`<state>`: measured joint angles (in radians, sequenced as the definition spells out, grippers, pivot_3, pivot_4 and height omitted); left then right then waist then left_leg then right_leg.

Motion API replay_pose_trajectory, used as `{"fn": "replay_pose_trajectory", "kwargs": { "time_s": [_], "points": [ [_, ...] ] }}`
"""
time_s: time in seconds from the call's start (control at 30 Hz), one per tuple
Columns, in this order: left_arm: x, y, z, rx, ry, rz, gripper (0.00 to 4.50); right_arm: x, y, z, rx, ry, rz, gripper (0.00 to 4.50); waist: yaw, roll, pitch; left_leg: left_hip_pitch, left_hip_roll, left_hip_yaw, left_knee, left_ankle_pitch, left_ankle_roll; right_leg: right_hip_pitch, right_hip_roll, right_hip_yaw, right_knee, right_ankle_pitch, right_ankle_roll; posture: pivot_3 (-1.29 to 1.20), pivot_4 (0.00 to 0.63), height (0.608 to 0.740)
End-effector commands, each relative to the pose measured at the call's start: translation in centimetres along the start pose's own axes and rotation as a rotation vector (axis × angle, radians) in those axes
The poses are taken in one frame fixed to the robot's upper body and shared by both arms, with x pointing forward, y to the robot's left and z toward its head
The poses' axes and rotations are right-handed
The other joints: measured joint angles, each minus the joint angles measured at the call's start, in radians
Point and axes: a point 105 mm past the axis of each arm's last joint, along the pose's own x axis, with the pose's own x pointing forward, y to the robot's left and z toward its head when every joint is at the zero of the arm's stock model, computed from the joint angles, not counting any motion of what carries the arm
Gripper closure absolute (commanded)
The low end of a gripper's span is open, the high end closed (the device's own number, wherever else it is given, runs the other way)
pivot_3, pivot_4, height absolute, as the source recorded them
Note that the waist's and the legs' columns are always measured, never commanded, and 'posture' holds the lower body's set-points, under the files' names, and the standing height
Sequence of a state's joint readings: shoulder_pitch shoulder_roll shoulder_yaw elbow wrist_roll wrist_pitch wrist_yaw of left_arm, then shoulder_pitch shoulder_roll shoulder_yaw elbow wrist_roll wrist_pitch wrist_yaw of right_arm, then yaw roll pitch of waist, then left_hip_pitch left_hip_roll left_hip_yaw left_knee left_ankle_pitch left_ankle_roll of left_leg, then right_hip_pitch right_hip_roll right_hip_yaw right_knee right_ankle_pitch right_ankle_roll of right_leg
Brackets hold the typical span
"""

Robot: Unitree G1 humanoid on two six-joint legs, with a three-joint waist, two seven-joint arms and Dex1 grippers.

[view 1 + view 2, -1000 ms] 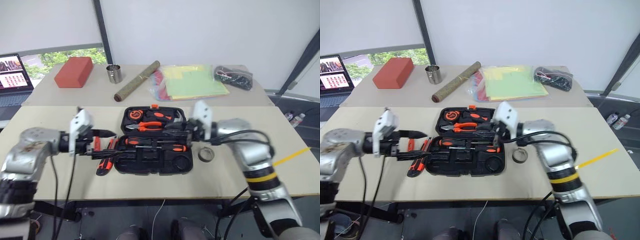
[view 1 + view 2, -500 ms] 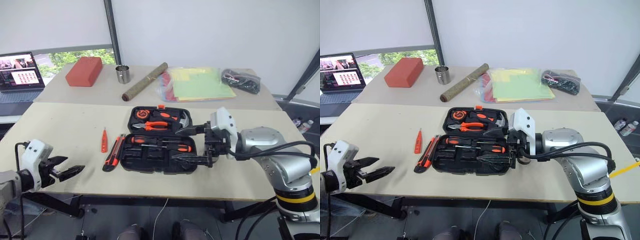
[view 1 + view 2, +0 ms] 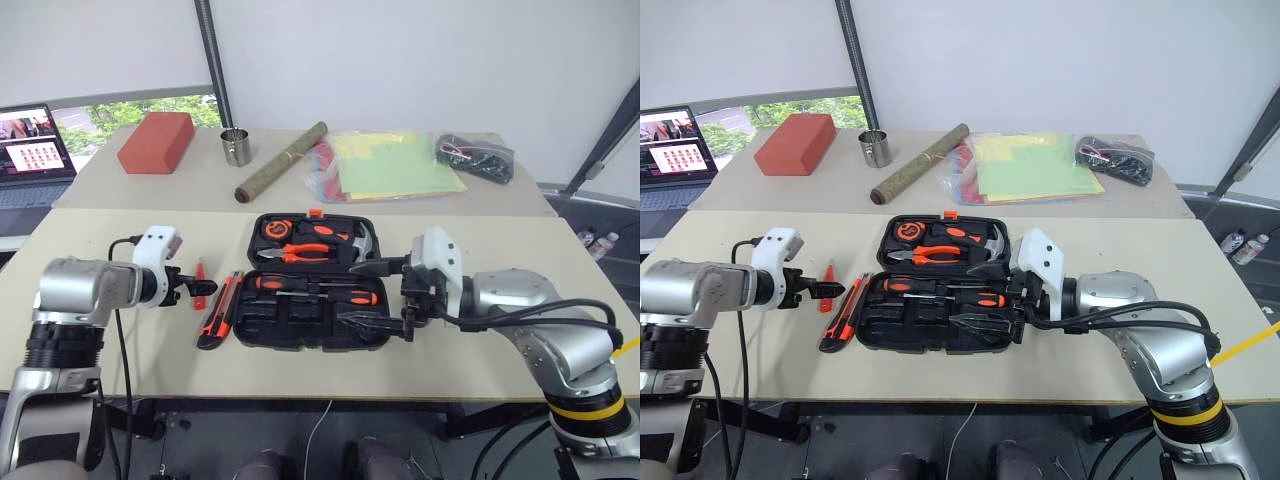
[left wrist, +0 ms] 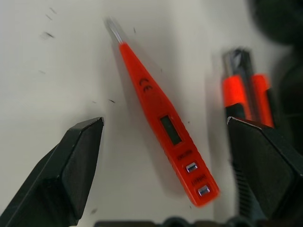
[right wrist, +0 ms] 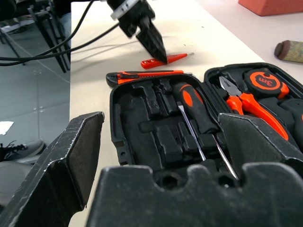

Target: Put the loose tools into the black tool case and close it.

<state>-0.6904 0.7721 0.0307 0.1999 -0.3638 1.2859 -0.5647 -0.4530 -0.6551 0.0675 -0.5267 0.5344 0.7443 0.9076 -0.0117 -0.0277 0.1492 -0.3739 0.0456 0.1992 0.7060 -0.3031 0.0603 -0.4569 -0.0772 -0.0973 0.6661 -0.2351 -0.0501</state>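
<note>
Two beige tables (image 3: 120, 350) stand end to end below a white wall, the near one carrying the open black tool case (image 3: 312, 293), its lid lying flat with pliers (image 3: 305, 251), a tape measure (image 3: 271, 229) and a hammer (image 3: 352, 238) seated in their slots. Both orange-and-black screwdrivers (image 3: 318, 287) lie in the near half of the case. Just left of the case the orange-black utility knife (image 3: 219, 309) rests on the tabletop, and left of that lies the slim red screwdriver (image 4: 163, 123). Above it hangs the left gripper (image 4: 165, 156), its two black fingers (image 4: 71, 170) spread wide with the red tool lying between them, untouched. At the case's right edge the right gripper (image 3: 375, 295) points leftward over the tools, fingers likewise apart and holding nothing. On the far table sit a red block (image 3: 154, 142), a metal cup (image 3: 236, 146), a rolled mat (image 3: 277, 161) and coloured folders (image 3: 390, 165); a laptop (image 3: 30, 155) stands left of that table
</note>
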Motion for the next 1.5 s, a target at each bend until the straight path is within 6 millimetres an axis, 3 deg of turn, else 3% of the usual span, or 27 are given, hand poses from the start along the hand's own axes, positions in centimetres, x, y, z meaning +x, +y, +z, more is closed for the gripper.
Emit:
{"fn": "replay_pose_trajectory", "kwargs": {
  "time_s": [0.03, 0.23, 0.27, 0.3, 0.33, 0.4, 0.5, 0.63, 0.8, 0.97, 1.1, 1.23, 1.4, 1.5],
  "points": [
    [1.4, 0.4, -0.2, -0.014, 0.037, 0.042, 0.72, -0.7, 0.2, 1.1, -0.044, -0.029, -0.030, 0.00, 0.001, 0.000, 0.000, 0.001, 0.000, 0.000, 0.000, 0.000, 0.000, 0.001, 0.000, 0.000, 0.000, 0.000, 0.000, 0.00, 0.150, 0.736],
    [2.2, 1.0, 0.1, -0.019, 0.031, 0.044, 2.96, -1.5, 0.6, 0.9, -0.026, -0.015, -0.048, 0.00, 0.015, 0.001, -0.001, 0.005, 0.000, 0.001, 0.000, 0.001, -0.001, 0.003, -0.002, 0.003, 0.004, 0.000, 0.000, 0.00, 0.150, 0.736],
    [2.0, 1.2, 0.6, 0.012, 0.010, 0.043, 3.28, -1.7, 0.7, 0.8, -0.019, -0.007, -0.047, 0.00, 0.018, 0.001, -0.001, 0.005, 0.000, 0.001, 0.000, 0.001, -0.001, 0.003, -0.002, 0.004, 0.005, 0.000, 0.000, 0.00, 0.150, 0.736],
    [1.5, 1.5, 2.5, 0.100, -0.080, 0.029, 3.81, -1.9, 1.0, 0.5, 0.003, 0.006, -0.039, 0.00, 0.020, 0.001, -0.001, 0.005, 0.000, 0.001, 0.000, 0.001, -0.001, 0.003, -0.003, 0.004, 0.005, 0.000, 0.000, 0.00, 0.150, 0.736],
    [0.9, 1.5, 4.1, 0.196, -0.149, 0.010, 4.04, -2.2, 1.3, 0.3, 0.026, 0.017, -0.028, 0.00, 0.022, 0.001, -0.001, 0.005, 0.000, 0.001, 0.001, 0.001, -0.001, 0.003, -0.003, 0.004, 0.005, 0.000, 0.000, 0.00, 0.150, 0.736],
    [-0.2, 0.6, 6.3, 0.360, -0.236, -0.064, 4.08, -2.6, 2.2, 0.0, 0.063, 0.032, 0.010, 0.00, 0.023, -0.001, 0.000, 0.003, 0.000, 0.000, 0.001, 0.001, -0.001, 0.002, -0.003, 0.003, 0.004, 0.000, 0.000, 0.00, 0.150, 0.736],
    [-2.2, -3.1, 7.7, 0.661, -0.268, -0.330, 4.08, -3.2, 3.6, -0.4, 0.085, 0.059, 0.055, 0.00, 0.023, -0.004, 0.002, -0.003, 0.001, -0.002, 0.004, 0.001, -0.001, -0.002, -0.002, 0.001, 0.003, 0.000, -0.001, 0.00, 0.150, 0.736],
    [-4.8, -7.8, 5.3, 0.988, -0.159, -0.736, 4.08, -3.4, 3.4, -0.8, 0.075, 0.085, 0.005, 0.00, 0.015, -0.004, 0.002, -0.006, 0.001, -0.001, 0.005, 0.001, 0.000, -0.003, -0.001, -0.004, 0.000, 0.000, -0.001, 0.00, 0.150, 0.736],
    [-3.6, -11.6, 4.1, 1.120, -0.063, -0.890, 4.08, -3.3, 3.1, -1.0, 0.078, 0.076, -0.056, 0.00, 0.014, -0.004, 0.002, -0.007, 0.002, -0.003, 0.007, 0.001, 0.000, -0.002, 0.000, -0.001, 0.001, 0.000, -0.001, 0.00, 0.150, 0.736],
    [-0.3, -13.2, 3.7, 1.130, 0.053, -0.879, 4.08, -3.3, 3.5, -1.2, 0.084, 0.079, -0.105, 0.00, 0.018, -0.004, 0.002, -0.008, 0.002, -0.005, 0.009, 0.002, 0.001, -0.001, 0.000, 0.001, 0.000, -0.001, 0.000, 0.00, 0.150, 0.736],
    [0.5, -14.3, 3.3, 1.109, 0.083, -0.925, 4.08, -3.5, 3.5, -1.4, 0.086, 0.082, -0.131, 0.00, 0.015, -0.004, 0.002, -0.009, 0.002, -0.005, 0.009, 0.001, 0.002, -0.001, 0.001, 0.001, -0.001, -0.001, 0.000, 0.00, 0.150, 0.736],
    [2.3, -13.4, 2.5, 1.153, 0.158, -0.858, 4.08, -3.5, 3.3, -1.4, 0.086, 0.079, -0.164, 0.00, 0.014, -0.004, 0.002, -0.010, 0.002, -0.006, 0.008, 0.001, 0.002, -0.002, 0.001, 0.000, -0.001, -0.001, 0.000, 0.00, 0.150, 0.736],
    [2.9, -12.3, 3.0, 1.157, 0.175, -0.790, 4.08, -3.6, 3.3, -1.3, 0.090, 0.072, -0.180, 0.00, 0.014, -0.005, 0.002, -0.009, 0.002, -0.007, 0.009, 0.001, 0.002, -0.001, 0.001, 0.000, -0.001, -0.001, 0.000, 0.00, 0.150, 0.736],
    [2.2, -12.7, 2.9, 1.122, 0.176, -0.849, 4.08, -3.5, 3.2, -1.4, 0.092, 0.071, -0.183, 0.00, 0.012, -0.005, 0.002, -0.010, 0.002, -0.007, 0.009, 0.001, 0.002, -0.001, 0.001, 0.000, -0.001, -0.001, 0.000, 0.00, 0.150, 0.736]
  ]
}}
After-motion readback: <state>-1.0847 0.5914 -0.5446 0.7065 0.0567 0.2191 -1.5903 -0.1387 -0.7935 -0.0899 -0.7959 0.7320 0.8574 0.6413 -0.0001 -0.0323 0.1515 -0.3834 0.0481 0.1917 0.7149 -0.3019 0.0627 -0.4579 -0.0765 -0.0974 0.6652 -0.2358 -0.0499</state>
